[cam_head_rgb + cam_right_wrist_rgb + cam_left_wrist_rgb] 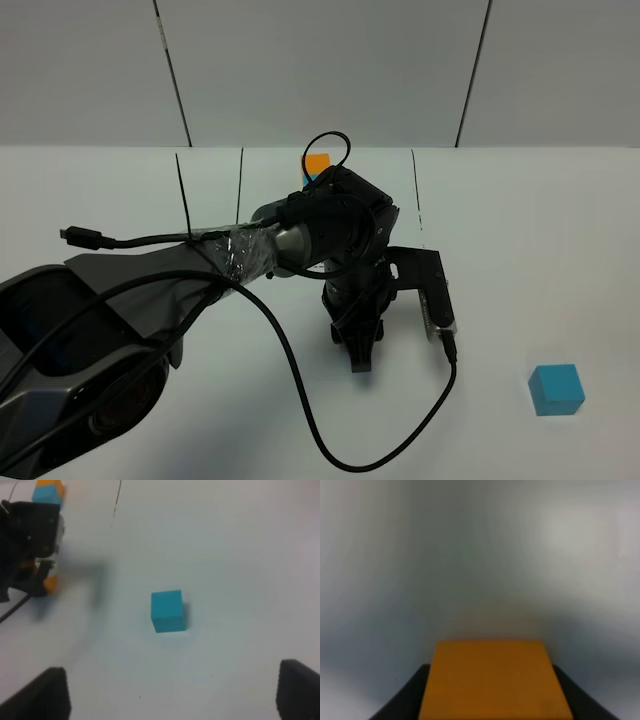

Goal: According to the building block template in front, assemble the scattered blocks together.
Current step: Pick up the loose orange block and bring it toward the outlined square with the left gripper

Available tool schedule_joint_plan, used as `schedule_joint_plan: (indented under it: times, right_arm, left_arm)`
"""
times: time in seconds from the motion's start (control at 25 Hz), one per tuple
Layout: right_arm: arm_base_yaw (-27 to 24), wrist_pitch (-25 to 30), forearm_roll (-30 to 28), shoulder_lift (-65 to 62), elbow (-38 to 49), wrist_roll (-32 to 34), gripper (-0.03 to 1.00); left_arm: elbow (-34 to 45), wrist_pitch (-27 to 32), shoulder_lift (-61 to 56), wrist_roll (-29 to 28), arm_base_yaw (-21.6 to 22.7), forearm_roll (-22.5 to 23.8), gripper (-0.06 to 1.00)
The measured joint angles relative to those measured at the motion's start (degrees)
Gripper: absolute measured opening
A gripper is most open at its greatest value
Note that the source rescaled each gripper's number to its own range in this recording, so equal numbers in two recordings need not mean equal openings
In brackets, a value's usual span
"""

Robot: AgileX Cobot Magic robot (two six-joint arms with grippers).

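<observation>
The orange cube [492, 680] is clamped in the left gripper [359, 352], mid-frame in the exterior high view; the cyan-blue cube [556, 389] is seen loose at lower right; the right gripper [172, 680] is spread wide, nothing held. The building block template [317, 164] is placed at upper centre; the cubes are judged light, rigid and matte; opposite flat faces should be gripped squarely.

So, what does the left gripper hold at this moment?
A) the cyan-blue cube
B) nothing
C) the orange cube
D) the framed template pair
C: in the left wrist view the orange cube sits between the dark fingers of the left gripper, while the cyan-blue cube lies apart, with no gripper touching it.
</observation>
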Motion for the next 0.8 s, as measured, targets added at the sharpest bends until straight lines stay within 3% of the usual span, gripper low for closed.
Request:
schedule_joint_plan:
  times: [0.72,0.8]
  right_arm:
    - [0.0,0.0,0.0,0.0,0.0,0.1,0.66]
    - [0.0,0.0,0.0,0.0,0.0,0.1,0.66]
  left_arm:
    - [-0.2,-0.5,0.3,3.3,0.0,-0.2,0.00]
    - [-0.2,-0.5,0.3,3.3,0.0,-0.2,0.04]
